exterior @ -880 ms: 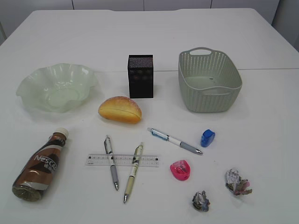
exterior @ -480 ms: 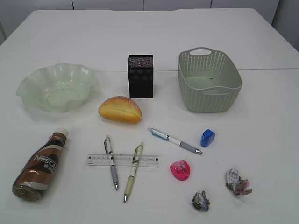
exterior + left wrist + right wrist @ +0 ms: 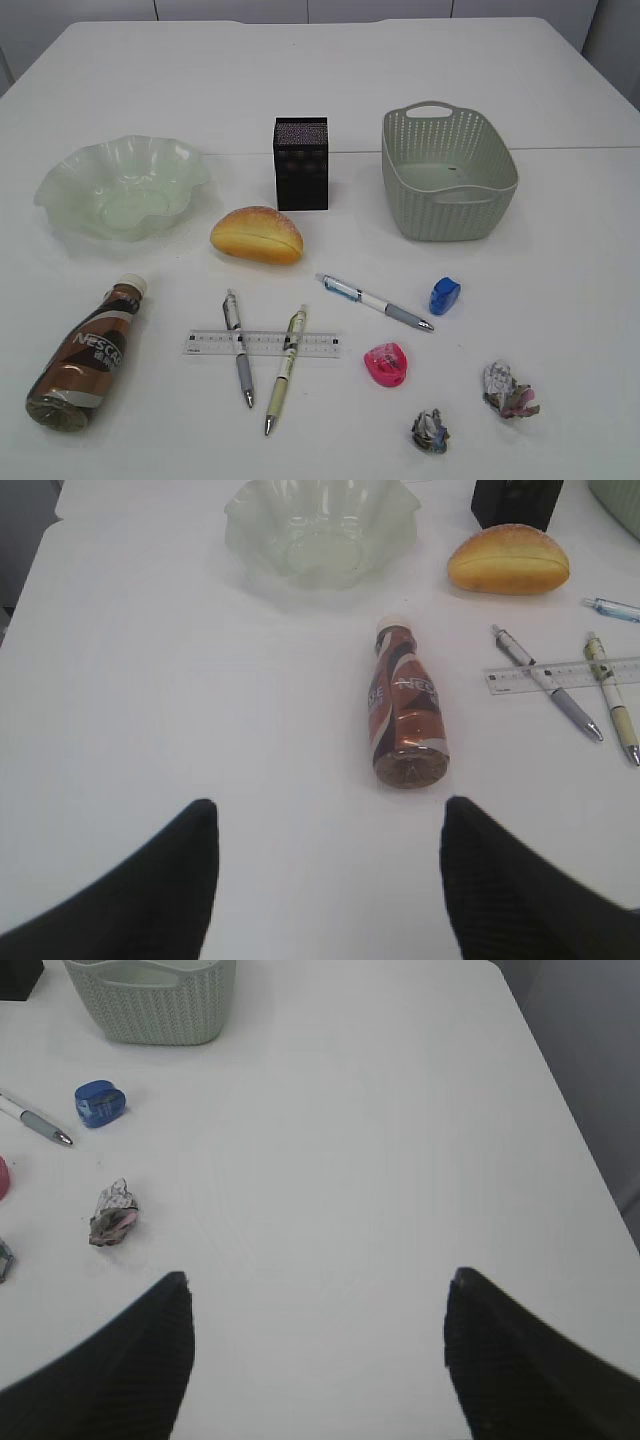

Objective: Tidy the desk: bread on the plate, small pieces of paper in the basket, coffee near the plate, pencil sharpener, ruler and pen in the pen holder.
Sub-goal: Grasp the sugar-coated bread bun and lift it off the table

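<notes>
My left gripper spread over bare desk, coffee lying just ahead, plate beyond, two pens crossing the ruler, my right gripper spread, empty, crumpled paper and basket ahead-left

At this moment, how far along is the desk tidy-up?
Nothing looks done. The plate, basket and pen holder hold nothing. Nothing is in hand: the left gripper and right gripper are open and empty. Left: bread, lying coffee, ruler, three pens, two sharpeners, two paper wads.
</notes>
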### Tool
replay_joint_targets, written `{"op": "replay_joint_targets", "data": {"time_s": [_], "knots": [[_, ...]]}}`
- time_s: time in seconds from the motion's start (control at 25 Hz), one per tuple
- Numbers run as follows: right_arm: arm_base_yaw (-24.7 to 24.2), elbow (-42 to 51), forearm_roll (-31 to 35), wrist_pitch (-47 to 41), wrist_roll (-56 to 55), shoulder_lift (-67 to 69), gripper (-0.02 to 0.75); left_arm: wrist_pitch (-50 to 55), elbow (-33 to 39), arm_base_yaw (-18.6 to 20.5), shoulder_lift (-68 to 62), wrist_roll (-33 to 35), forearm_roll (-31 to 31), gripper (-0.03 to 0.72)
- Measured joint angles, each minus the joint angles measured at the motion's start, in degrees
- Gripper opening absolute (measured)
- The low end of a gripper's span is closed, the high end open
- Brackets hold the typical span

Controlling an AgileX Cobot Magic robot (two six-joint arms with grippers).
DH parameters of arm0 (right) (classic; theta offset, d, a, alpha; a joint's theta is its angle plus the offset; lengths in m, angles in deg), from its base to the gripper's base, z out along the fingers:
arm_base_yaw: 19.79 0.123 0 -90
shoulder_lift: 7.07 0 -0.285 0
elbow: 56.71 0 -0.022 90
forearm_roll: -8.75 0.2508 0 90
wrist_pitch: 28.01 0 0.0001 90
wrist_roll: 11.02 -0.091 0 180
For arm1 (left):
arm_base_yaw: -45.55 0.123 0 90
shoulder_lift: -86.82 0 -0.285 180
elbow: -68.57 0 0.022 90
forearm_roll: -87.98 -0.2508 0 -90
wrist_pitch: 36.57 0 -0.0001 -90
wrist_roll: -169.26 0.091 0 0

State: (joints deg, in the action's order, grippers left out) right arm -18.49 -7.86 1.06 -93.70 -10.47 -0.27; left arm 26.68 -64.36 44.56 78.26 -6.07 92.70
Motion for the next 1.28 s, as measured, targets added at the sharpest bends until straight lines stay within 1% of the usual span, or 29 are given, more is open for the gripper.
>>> {"op": "replay_joint_targets", "data": {"time_s": [0.32, 0.44, 0.52, 0.72, 0.92, 1.04, 1.28], "knots": [[0.00, 0.00, 1.04, 0.00, 0.00, 0.00, 0.570, 0.00, 0.00, 0.00, -0.42, 0.00, 0.11, 0.506], [0.00, 0.00, 1.04, 0.00, 0.00, 0.00, 0.570, 1.07, -1.49, 0.00, -2.37, 0.00, 1.01, 0.506], [0.00, 0.00, 1.04, 0.00, 0.00, 0.00, 0.570, 1.74, -3.82, 0.00, -5.23, 0.00, 1.36, 0.505], [0.00, 0.00, 1.04, 0.00, -0.23, 0.00, 0.569, 3.90, -12.35, 0.00, -13.71, 0.00, 1.52, 0.505], [0.00, 0.00, -0.19, 0.00, -3.57, 0.00, 0.569, 8.13, -21.04, 0.00, -25.21, -1.13, 1.62, 0.505], [0.00, -0.11, -0.67, 0.00, -4.93, 0.00, 0.569, 8.02, -25.05, 0.00, -31.30, -2.45, 2.04, 0.505], [0.00, -1.24, -0.08, -0.19, -5.81, 1.49, 0.569, 4.94, -30.74, 0.00, -41.84, -2.81, 3.41, 0.505]]}}
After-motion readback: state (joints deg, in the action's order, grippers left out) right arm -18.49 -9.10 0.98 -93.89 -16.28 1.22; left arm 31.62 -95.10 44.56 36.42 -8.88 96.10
